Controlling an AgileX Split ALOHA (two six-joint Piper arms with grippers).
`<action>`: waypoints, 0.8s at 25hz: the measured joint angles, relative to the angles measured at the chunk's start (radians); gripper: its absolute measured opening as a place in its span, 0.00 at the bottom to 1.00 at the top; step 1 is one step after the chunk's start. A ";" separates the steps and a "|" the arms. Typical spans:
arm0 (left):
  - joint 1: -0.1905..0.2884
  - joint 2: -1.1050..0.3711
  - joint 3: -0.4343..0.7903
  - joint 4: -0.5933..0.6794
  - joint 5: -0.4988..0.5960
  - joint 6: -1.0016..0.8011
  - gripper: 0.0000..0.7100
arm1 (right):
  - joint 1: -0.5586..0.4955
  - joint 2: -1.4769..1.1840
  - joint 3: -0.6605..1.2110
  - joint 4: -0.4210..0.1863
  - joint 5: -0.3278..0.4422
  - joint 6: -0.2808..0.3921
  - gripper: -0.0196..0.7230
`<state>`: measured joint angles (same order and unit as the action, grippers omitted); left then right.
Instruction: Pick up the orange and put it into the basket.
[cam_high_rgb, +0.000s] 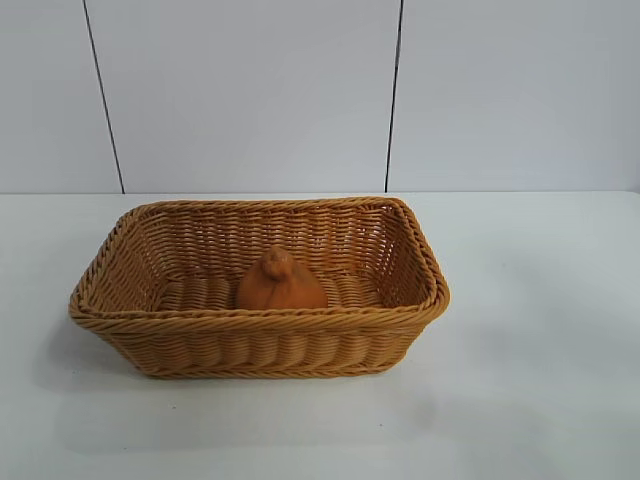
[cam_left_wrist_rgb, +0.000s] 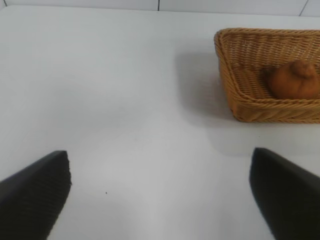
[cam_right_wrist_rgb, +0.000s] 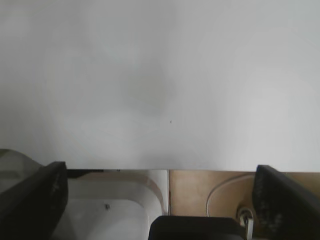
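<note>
Left gripper (cam_left_wrist_rgb: 160, 192) wide open, empty; orange (cam_high_rgb: 281, 281) in basket (cam_high_rgb: 260, 345)

Orange (cam_high_rgb: 281, 281) inside basket (cam_high_rgb: 110, 310), near its front wall, on table (cam_high_rgb: 540, 330)

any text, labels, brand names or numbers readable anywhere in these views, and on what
None. The basket is plain wicker, the orange inside it bears no sticker, and the white table and the wall panels behind show no print. Neither wrist view shows any lettering on the left gripper or right gripper.
</note>
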<state>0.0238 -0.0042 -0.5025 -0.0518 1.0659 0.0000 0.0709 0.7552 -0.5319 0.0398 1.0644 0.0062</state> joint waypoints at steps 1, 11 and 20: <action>0.000 0.000 0.000 0.000 0.000 0.000 0.98 | 0.000 -0.067 0.021 0.000 -0.010 0.000 0.96; 0.000 0.000 0.000 0.000 0.000 0.000 0.98 | 0.000 -0.578 0.042 0.012 -0.044 0.000 0.96; 0.000 0.000 0.000 0.000 0.000 0.000 0.98 | 0.000 -0.761 0.042 0.015 -0.043 0.000 0.96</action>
<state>0.0238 -0.0042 -0.5025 -0.0518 1.0659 0.0000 0.0709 -0.0060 -0.4901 0.0545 1.0216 0.0062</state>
